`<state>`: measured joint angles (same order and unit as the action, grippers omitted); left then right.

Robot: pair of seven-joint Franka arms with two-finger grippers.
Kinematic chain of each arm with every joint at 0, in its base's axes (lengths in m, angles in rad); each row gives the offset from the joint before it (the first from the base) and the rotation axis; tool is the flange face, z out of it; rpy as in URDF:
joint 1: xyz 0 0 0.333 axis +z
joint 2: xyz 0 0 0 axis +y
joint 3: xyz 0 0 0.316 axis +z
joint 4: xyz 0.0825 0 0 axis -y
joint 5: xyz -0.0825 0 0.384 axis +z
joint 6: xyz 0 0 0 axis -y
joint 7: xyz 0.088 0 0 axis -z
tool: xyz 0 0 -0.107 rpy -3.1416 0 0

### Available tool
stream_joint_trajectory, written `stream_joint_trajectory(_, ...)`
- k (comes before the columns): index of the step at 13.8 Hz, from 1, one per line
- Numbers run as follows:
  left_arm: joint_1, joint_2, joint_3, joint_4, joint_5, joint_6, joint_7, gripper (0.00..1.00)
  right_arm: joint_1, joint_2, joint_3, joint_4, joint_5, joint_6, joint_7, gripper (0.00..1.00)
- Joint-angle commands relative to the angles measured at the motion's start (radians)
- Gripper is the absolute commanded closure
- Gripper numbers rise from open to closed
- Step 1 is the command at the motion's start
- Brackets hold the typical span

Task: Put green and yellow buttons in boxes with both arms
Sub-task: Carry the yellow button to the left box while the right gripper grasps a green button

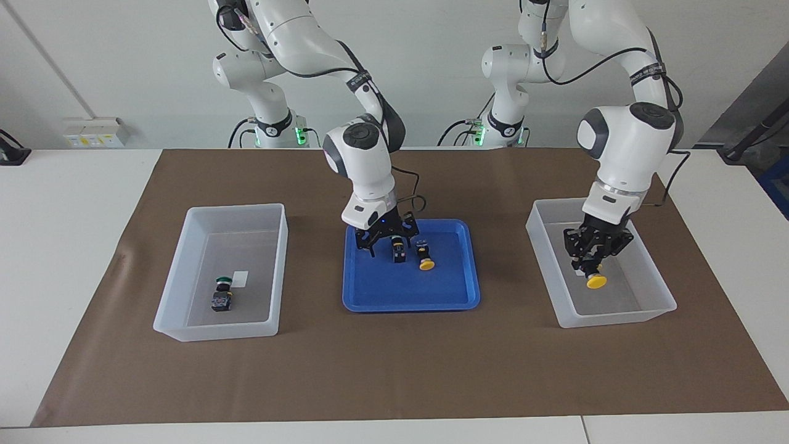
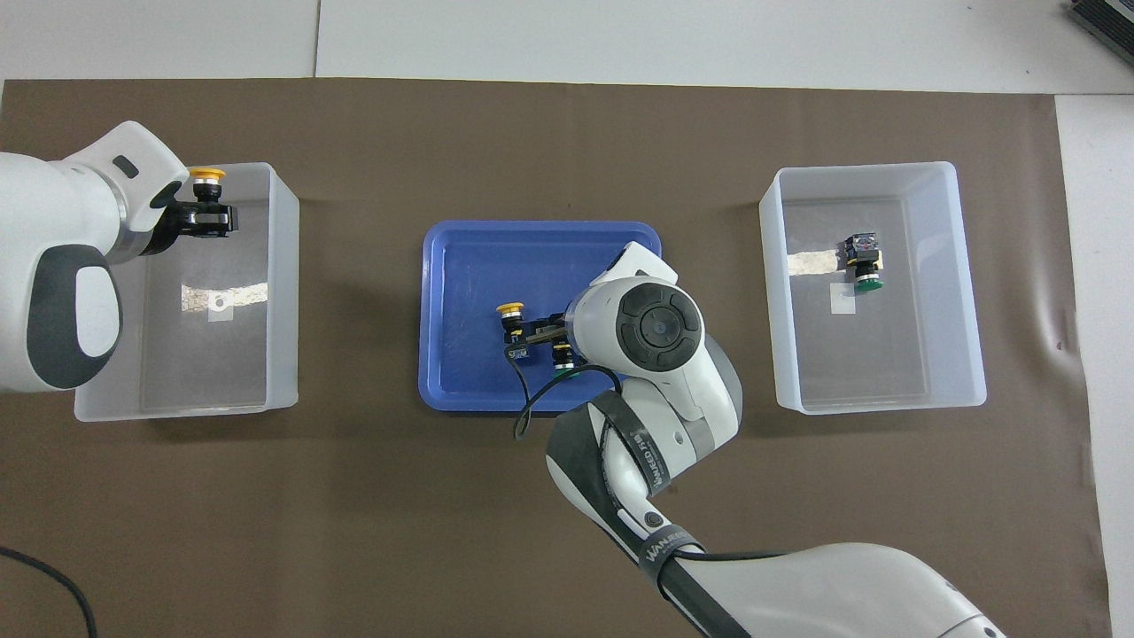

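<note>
My left gripper is shut on a yellow button and holds it over the translucent box at the left arm's end. My right gripper is down in the blue tray, open, its fingers on either side of a green button. A second yellow button lies in the tray beside it. The other green button lies in the box at the right arm's end.
A brown mat covers the table under the tray and both boxes. Each box has a small white label on its floor. A black cable loops from the right wrist over the tray's edge.
</note>
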<state>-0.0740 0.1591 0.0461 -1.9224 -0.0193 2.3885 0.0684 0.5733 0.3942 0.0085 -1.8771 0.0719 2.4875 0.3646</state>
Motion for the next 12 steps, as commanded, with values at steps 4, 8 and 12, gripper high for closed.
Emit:
stream_joint_trajectory(4, 0.068, 0.062, -0.015, -0.004, -0.031, 0.034, 0.110, 1.00, 0.020, 0.012, -0.002, -0.051, -0.008, 0.031, -0.012, 0.52)
stream_joint_trajectory(8, 0.056, 0.066, -0.015, -0.056, -0.031, 0.064, 0.111, 1.00, 0.005, 0.011, -0.005, -0.014, -0.035, 0.016, -0.016, 1.00)
stream_joint_trajectory(12, 0.050, 0.115, -0.015, -0.058, -0.031, 0.129, 0.106, 1.00, -0.082, -0.093, -0.015, 0.065, -0.037, -0.188, -0.068, 1.00)
